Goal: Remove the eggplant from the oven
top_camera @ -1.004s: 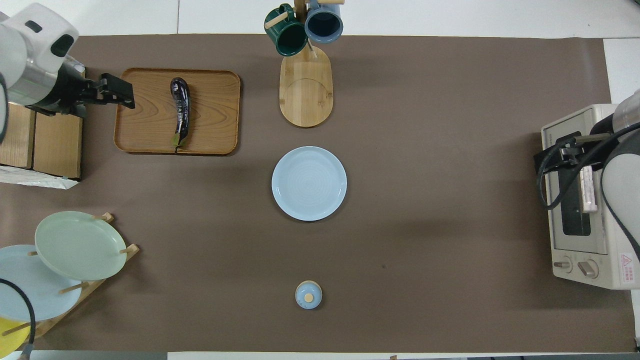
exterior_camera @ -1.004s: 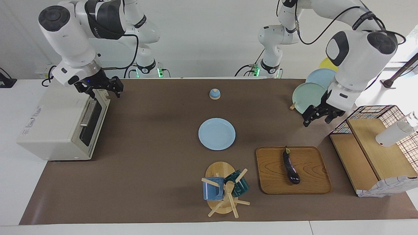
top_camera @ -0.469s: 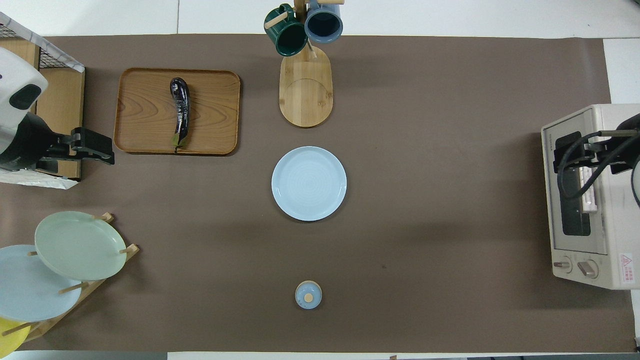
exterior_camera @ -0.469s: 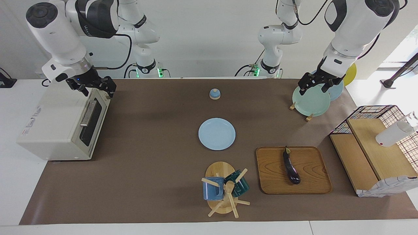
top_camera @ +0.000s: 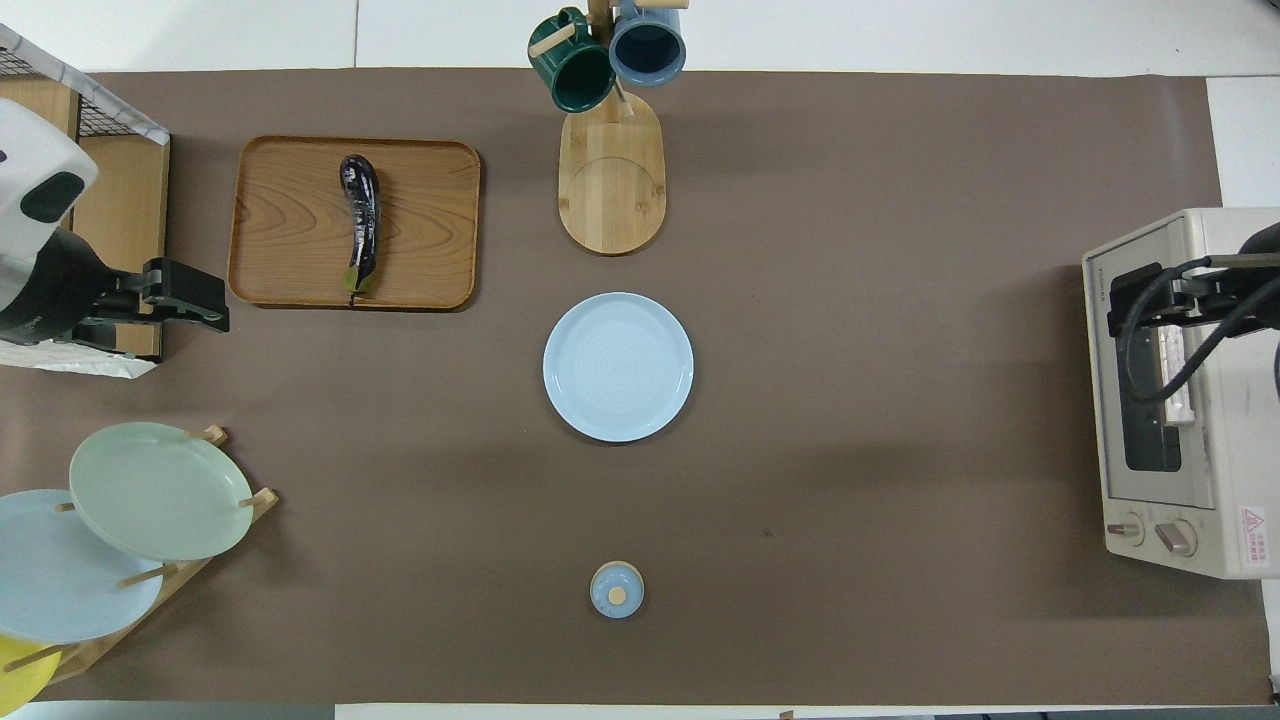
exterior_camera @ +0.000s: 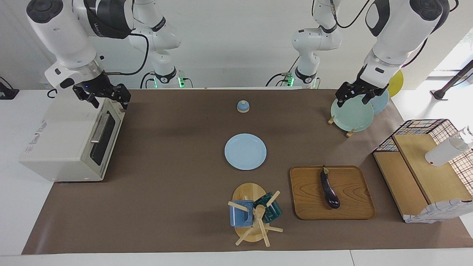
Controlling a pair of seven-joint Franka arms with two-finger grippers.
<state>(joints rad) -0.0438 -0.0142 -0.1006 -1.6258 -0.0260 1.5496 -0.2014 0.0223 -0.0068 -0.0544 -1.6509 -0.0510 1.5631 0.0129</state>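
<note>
The dark purple eggplant (exterior_camera: pixel 329 188) lies on a wooden tray (exterior_camera: pixel 351 207), its green stem toward the robots; it also shows in the overhead view (top_camera: pixel 360 222). The cream-white oven (exterior_camera: pixel 63 140) stands at the right arm's end of the table with its glass door shut. My right gripper (exterior_camera: pixel 109 101) hangs open and empty over the oven's top front edge, also in the overhead view (top_camera: pixel 1140 300). My left gripper (exterior_camera: pixel 353 100) is raised, open and empty, over the table between the plate rack and the wire basket, also in the overhead view (top_camera: pixel 190 300).
A light blue plate (exterior_camera: pixel 245 151) lies mid-table. A mug tree (exterior_camera: pixel 255 214) with two mugs stands beside the tray. A small blue lid (exterior_camera: pixel 242 106) lies near the robots. A plate rack (exterior_camera: pixel 351 112) and a black wire basket (exterior_camera: pixel 425 129) with wooden boards stand at the left arm's end.
My left gripper rose from beside the wire basket and drew back toward the plate rack. My right gripper lifted a little off the oven's top front edge. The eggplant has not moved.
</note>
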